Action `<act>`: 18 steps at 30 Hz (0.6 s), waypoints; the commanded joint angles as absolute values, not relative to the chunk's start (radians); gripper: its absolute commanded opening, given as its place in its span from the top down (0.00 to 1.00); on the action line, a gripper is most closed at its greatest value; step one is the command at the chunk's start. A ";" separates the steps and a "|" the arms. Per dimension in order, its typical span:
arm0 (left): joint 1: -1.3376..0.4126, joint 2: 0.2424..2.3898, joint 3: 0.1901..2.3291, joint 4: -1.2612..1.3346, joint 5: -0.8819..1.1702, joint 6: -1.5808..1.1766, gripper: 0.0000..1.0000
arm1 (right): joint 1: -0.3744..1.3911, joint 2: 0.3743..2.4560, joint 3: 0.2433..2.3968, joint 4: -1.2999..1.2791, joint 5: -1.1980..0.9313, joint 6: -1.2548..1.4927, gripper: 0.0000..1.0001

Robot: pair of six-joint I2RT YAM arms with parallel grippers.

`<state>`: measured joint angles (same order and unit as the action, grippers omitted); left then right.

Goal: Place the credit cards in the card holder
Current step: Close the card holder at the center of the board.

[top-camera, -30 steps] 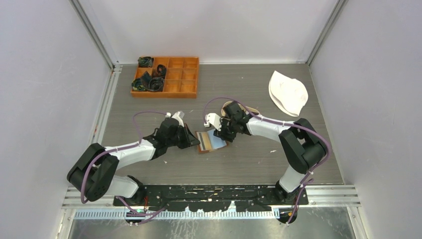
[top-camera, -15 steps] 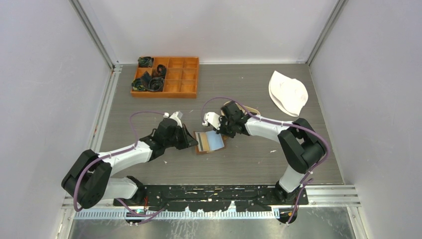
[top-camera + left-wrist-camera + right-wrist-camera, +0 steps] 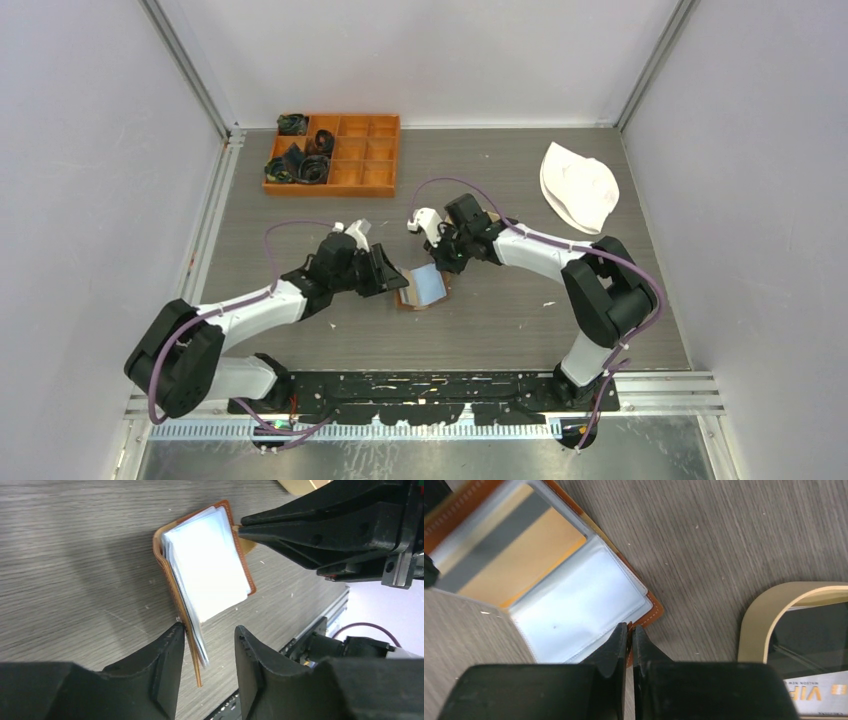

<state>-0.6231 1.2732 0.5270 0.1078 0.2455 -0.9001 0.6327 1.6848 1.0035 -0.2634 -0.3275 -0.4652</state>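
Top external view shows the open brown leather card holder (image 3: 423, 287) mid-table, left gripper (image 3: 210, 635) jaws apart astride its left edge, right gripper (image 3: 630, 630) jaws together at its far corner, grip unclear, and black and white-grey credit cards (image 3: 809, 630) in the tan oval tray (image 3: 764, 605) beyond, nearest the right arm.

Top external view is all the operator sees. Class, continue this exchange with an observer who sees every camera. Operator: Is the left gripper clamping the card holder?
Observer: No; the left gripper is open, the card holder's near corner between its fingers.
Operator: And the right gripper?
Observer: The right gripper is shut, tips at another corner of the card holder.
Operator: Are cards waiting anywhere?
Observer: Yes, a black card lies in the tan tray.
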 commanded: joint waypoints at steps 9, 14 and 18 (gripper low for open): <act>-0.669 1.484 0.634 0.427 0.400 -0.985 0.55 | 0.546 1.682 1.049 -0.191 -0.487 -0.196 0.99; -0.690 1.554 0.663 0.491 0.404 -0.983 0.55 | 0.505 1.696 1.051 -0.179 -0.520 -0.134 0.99; -0.691 1.631 0.662 0.609 0.445 -1.017 0.54 | 0.493 1.715 1.057 -0.181 -0.519 -0.108 0.99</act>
<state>-0.6872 1.5787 0.6350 0.4290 0.3916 -0.9863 0.4946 1.7039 1.0172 -0.2241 -0.4770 -0.1703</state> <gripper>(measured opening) 0.451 0.095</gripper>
